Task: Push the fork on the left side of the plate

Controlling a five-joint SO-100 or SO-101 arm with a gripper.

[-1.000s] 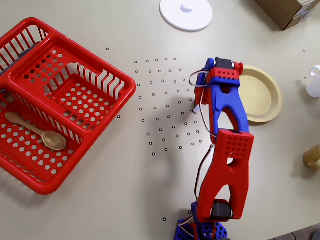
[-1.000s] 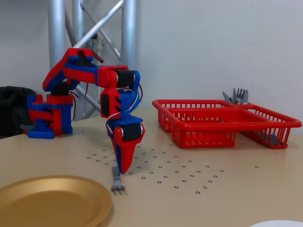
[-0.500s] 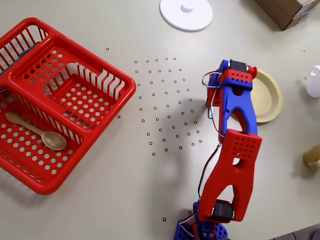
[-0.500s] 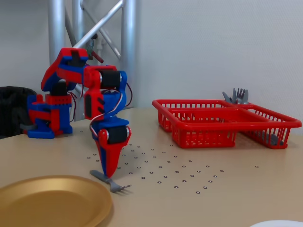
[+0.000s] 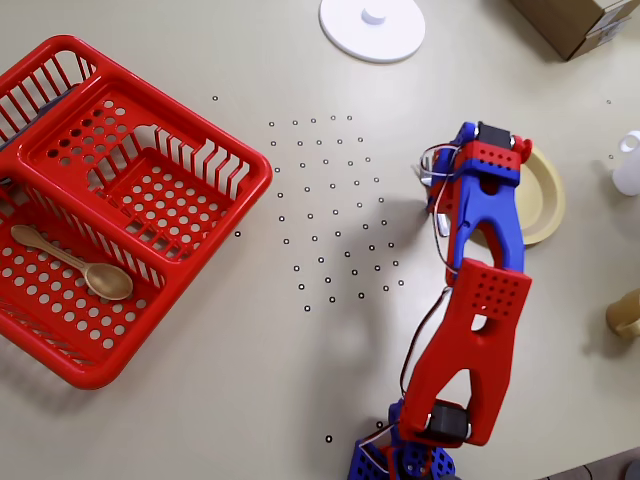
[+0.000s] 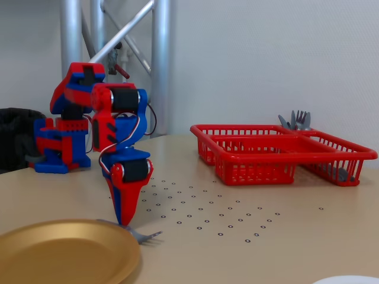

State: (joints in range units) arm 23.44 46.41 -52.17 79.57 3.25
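Note:
The pale yellow-tan plate (image 6: 65, 251) lies at the front left of the fixed view; in the overhead view the plate (image 5: 545, 195) is at the right, partly covered by the arm. The small silvery fork (image 6: 145, 235) lies on the table just beside the plate's rim, tines pointing away from the plate. My gripper (image 6: 124, 222) points straight down with its fingers together. Its tip rests on or right at the fork's handle, next to the rim. In the overhead view the red and blue wrist (image 5: 480, 165) hides the gripper tip and part of the fork.
A red basket (image 5: 130, 200) stands at the left of the overhead view and holds a tan spoon (image 5: 75, 262); in the fixed view the basket (image 6: 278, 154) also holds grey forks (image 6: 296, 120). A white disc with a knob (image 5: 372, 25), a cardboard box (image 5: 575, 20) and a white bottle (image 5: 628, 165) stand near the edges.

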